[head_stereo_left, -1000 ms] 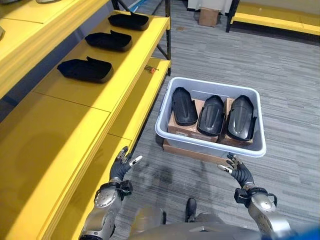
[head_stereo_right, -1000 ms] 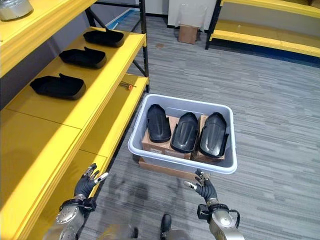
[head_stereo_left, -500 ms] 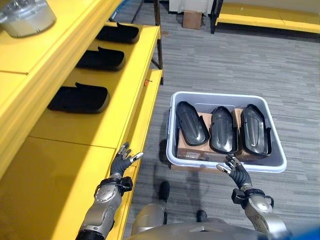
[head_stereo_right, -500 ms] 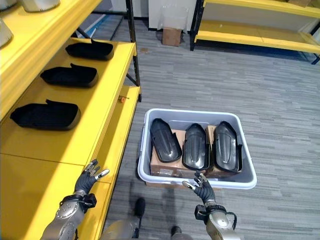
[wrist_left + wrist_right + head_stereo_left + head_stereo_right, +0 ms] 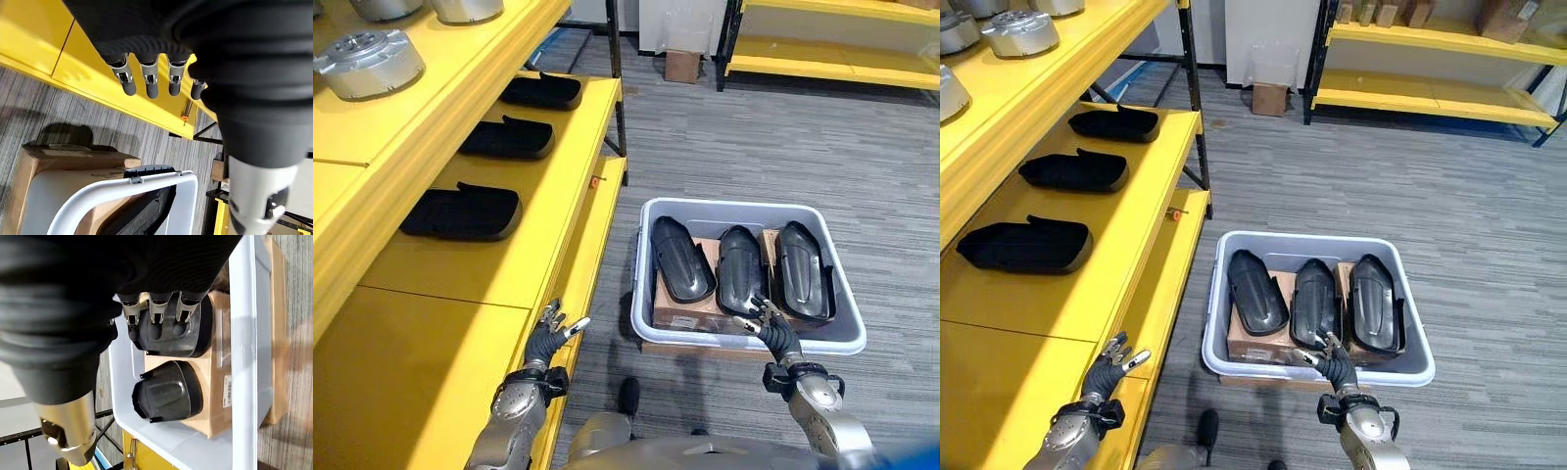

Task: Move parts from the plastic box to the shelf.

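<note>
A pale grey plastic box (image 5: 641, 294) sits on the floor on flat cardboard. Three black moulded parts lie side by side in it on cardboard cartons: left (image 5: 680, 259), middle (image 5: 741, 269), right (image 5: 801, 269). My right hand (image 5: 773, 328) is open over the box's front rim. In the right wrist view its straight fingers (image 5: 154, 308) hover just above the middle part (image 5: 171, 333). My left hand (image 5: 548, 338) is open and holds nothing beside the yellow shelf's (image 5: 558, 225) front edge. Three more black parts (image 5: 460, 212) lie in a row on that shelf.
Silver metal discs (image 5: 367, 64) stand on the upper yellow shelf. A black rack post (image 5: 619, 98) rises behind the box. A second yellow rack (image 5: 1430, 93) and a small cardboard box (image 5: 682, 66) stand at the far side of the grey carpet.
The camera has moved, taking in more of the upper shelf and the room. My right hand has reached forward over the box's front rim, above the middle part. The left hand stays open by the shelf.
</note>
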You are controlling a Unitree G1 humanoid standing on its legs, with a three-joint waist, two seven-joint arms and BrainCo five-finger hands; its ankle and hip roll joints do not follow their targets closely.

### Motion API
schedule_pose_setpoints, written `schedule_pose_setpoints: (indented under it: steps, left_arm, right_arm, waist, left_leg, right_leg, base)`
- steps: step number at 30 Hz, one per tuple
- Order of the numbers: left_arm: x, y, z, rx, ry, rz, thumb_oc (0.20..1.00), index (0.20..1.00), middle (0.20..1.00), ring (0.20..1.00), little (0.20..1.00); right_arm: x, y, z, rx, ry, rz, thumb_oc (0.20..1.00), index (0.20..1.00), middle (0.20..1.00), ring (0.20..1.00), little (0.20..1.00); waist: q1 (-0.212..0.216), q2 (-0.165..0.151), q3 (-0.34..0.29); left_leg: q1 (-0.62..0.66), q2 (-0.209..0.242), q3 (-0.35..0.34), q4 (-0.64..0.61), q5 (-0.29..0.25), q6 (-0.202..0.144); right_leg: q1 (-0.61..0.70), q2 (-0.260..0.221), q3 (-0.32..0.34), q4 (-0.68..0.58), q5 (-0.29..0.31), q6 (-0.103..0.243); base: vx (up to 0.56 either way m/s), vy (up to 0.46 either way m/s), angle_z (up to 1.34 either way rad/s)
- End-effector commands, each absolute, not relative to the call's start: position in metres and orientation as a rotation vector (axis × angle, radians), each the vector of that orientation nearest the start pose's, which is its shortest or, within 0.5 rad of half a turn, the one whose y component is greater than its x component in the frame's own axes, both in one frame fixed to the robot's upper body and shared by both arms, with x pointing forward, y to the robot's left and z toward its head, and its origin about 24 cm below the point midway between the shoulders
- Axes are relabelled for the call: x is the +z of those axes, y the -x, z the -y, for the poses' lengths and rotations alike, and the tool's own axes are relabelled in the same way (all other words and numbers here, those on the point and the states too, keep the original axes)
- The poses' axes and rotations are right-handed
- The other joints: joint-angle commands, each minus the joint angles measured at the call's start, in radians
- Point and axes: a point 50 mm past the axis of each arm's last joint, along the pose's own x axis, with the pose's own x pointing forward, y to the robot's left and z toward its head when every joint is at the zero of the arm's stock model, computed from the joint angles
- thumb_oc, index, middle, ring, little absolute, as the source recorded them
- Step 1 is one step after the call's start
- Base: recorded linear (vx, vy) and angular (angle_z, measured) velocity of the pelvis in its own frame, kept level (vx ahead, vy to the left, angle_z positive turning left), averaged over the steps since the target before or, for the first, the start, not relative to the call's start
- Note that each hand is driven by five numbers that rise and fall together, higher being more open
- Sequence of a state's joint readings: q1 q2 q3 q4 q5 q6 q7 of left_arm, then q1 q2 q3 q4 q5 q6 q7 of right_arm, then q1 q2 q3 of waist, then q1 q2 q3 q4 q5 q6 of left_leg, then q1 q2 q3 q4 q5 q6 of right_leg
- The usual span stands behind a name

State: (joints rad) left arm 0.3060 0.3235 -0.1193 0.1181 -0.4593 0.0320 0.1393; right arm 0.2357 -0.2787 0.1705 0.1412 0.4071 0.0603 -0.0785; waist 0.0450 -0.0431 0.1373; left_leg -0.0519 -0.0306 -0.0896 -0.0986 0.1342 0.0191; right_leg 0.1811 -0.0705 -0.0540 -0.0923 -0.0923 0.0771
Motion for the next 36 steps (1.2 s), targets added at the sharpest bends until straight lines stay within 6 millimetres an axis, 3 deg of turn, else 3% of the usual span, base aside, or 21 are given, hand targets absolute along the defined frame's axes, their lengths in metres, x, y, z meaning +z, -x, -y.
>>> schedule_pose_setpoints:
  steps: [1, 12, 17, 23, 25, 26, 27, 29, 30, 31, 32, 33, 34, 36]
  left_arm:
    - [-0.025, -0.176, -0.216, 0.179, 0.105, -0.361, 1.0, 1.0, 1.0, 1.0, 1.0]
    - [-0.028, -0.176, -0.216, 0.186, 0.098, -0.37, 1.0, 1.0, 1.0, 1.0, 1.0]
    - [-0.024, -0.176, -0.223, 0.219, 0.087, -0.353, 1.0, 1.0, 1.0, 1.0, 1.0]
    - [-0.007, -0.191, -0.235, 0.236, 0.027, -0.269, 1.0, 1.0, 1.0, 1.0, 1.0]
    - [-0.001, -0.196, -0.24, 0.245, 0.004, -0.239, 1.0, 1.0, 1.0, 1.0, 1.0]
    - [0.002, -0.197, -0.242, 0.248, 0.004, -0.224, 1.0, 1.0, 1.0, 1.0, 1.0]
    - [0.003, -0.2, -0.242, 0.241, -0.004, -0.22, 1.0, 1.0, 1.0, 1.0, 1.0]
    - [0.003, -0.2, -0.241, 0.236, 0.001, -0.218, 1.0, 1.0, 1.0, 1.0, 1.0]
    - [0.003, -0.2, -0.241, 0.239, 0.008, -0.217, 1.0, 1.0, 1.0, 1.0, 1.0]
    - [0.003, -0.2, -0.24, 0.246, 0.023, -0.213, 1.0, 1.0, 1.0, 1.0, 1.0]
    - [0.002, -0.198, -0.241, 0.264, 0.041, -0.218, 1.0, 1.0, 1.0, 1.0, 1.0]
    - [-0.009, -0.188, -0.242, 0.282, 0.052, -0.266, 1.0, 1.0, 1.0, 1.0, 1.0]
    - [-0.014, -0.186, -0.238, 0.271, 0.063, -0.286, 1.0, 1.0, 1.0, 1.0, 1.0]
    - [-0.018, -0.186, -0.233, 0.279, 0.096, -0.293, 1.0, 1.0, 1.0, 1.0, 1.0]
  right_arm:
    - [-0.021, -0.195, 0.187, 0.009, -0.072, -0.342, 1.0, 1.0, 1.0, 1.0, 1.0]
    - [-0.023, -0.194, 0.181, 0.034, -0.069, -0.351, 1.0, 1.0, 1.0, 1.0, 1.0]
    - [-0.019, -0.203, 0.18, 0.037, -0.059, -0.329, 1.0, 1.0, 1.0, 1.0, 1.0]
    - [-0.01, -0.207, 0.176, 0.047, -0.136, -0.285, 1.0, 1.0, 1.0, 1.0, 1.0]
    - [-0.008, -0.208, 0.173, 0.069, -0.134, -0.274, 1.0, 1.0, 1.0, 1.0, 1.0]
    - [-0.006, -0.21, 0.173, 0.081, -0.124, -0.264, 1.0, 1.0, 1.0, 1.0, 1.0]
    - [-0.004, -0.21, 0.172, 0.083, -0.125, -0.255, 1.0, 1.0, 1.0, 1.0, 1.0]
    - [-0.004, -0.21, 0.171, 0.087, -0.132, -0.254, 1.0, 1.0, 1.0, 1.0, 1.0]
    - [-0.004, -0.211, 0.17, 0.087, -0.137, -0.255, 1.0, 1.0, 1.0, 1.0, 1.0]
    - [-0.002, -0.214, 0.17, 0.085, -0.138, -0.246, 1.0, 1.0, 1.0, 1.0, 1.0]
    - [0.0, -0.217, 0.17, 0.087, -0.132, -0.236, 1.0, 1.0, 1.0, 1.0, 1.0]
    - [0.001, -0.214, 0.172, 0.1, -0.113, -0.239, 1.0, 1.0, 1.0, 1.0, 1.0]
    - [0.0, -0.213, 0.173, 0.103, -0.1, -0.243, 1.0, 1.0, 1.0, 1.0, 1.0]
    - [0.003, -0.214, 0.177, 0.093, -0.087, -0.231, 1.0, 1.0, 1.0, 1.0, 1.0]
  waist:
    - [0.006, 0.031, -0.012]
    - [0.005, 0.036, -0.014]
    - [0.027, 0.032, 0.002]
    - [0.01, 0.049, 0.044]
    - [0.004, 0.056, 0.062]
    - [-0.004, 0.062, 0.078]
    - [-0.013, 0.068, 0.084]
    - [-0.019, 0.069, 0.084]
    - [-0.013, 0.073, 0.082]
    - [-0.001, 0.077, 0.085]
    - [0.011, 0.073, 0.091]
    - [0.024, 0.05, 0.088]
    - [0.015, 0.041, 0.087]
    - [0.006, 0.037, 0.073]
  left_leg:
    - [0.09, 0.063, 0.018, 0.011, -0.115, -0.045]
    - [0.101, 0.066, 0.01, 0.011, -0.124, -0.047]
    - [0.102, 0.058, -0.007, 0.023, -0.133, -0.027]
    - [0.045, 0.034, -0.019, 0.07, -0.142, 0.004]
    - [0.045, 0.037, -0.021, 0.07, -0.138, 0.014]
    - [0.042, 0.039, -0.025, 0.07, -0.132, 0.015]
    - [0.036, 0.041, -0.042, 0.069, -0.128, 0.014]
    - [0.038, 0.044, -0.057, 0.063, -0.128, 0.008]
    - [0.042, 0.055, -0.063, 0.057, -0.132, -0.002]
    - [0.046, 0.074, -0.067, 0.052, -0.142, -0.017]
    - [0.061, 0.095, -0.06, 0.05, -0.157, -0.034]
    - [0.09, 0.122, -0.043, 0.053, -0.173, -0.061]
    - [0.096, 0.14, -0.04, 0.049, -0.17, -0.069]
    - [0.109, 0.187, -0.046, 0.014, -0.142, -0.09]
  right_leg:
    - [-0.08, 0.032, -0.016, 0.005, 0.077, 0.03]
    - [-0.069, 0.025, -0.028, 0.005, 0.069, 0.032]
    - [-0.071, 0.012, -0.017, 0.015, 0.077, 0.035]
    - [-0.229, -0.006, -0.012, 0.256, 0.057, 0.063]
    - [-0.309, -0.01, -0.003, 0.387, 0.107, 0.084]
    - [-0.351, -0.01, 0.02, 0.447, 0.149, 0.098]
    - [-0.373, 0.004, 0.069, 0.464, 0.148, 0.102]
    - [-0.365, 0.004, 0.101, 0.414, 0.129, 0.091]
    - [-0.352, -0.028, 0.103, 0.356, 0.121, 0.081]
    - [-0.35, -0.094, 0.075, 0.241, 0.135, 0.073]
    - [-0.361, -0.138, 0.015, 0.16, 0.174, 0.078]
    - [-0.334, -0.151, -0.045, 0.138, 0.168, 0.098]
    - [-0.33, -0.148, -0.026, 0.152, 0.16, 0.099]
    - [-0.338, -0.126, -0.05, 0.172, 0.151, 0.092]
  base:
    - [0.0, 0.0, 0.0]
    - [0.0, 0.0, 0.0]
    - [-0.02, 0.03, 0.0]
    - [-0.09, 0.104, -0.02]
    - [-0.09, 0.079, -0.05]
    - [-0.09, 0.02, -0.13]
    - [-0.02, -0.05, -0.07]
    - [0.04, -0.077, 0.23]
    - [0.08, -0.149, 0.61]
    - [0.12, -0.258, 0.48]
    - [0.2, -0.399, 0.21]
    - [0.21, -0.404, -0.23]
    - [0.19, -0.394, -0.35]
    - [0.08, -0.32, 0.14]
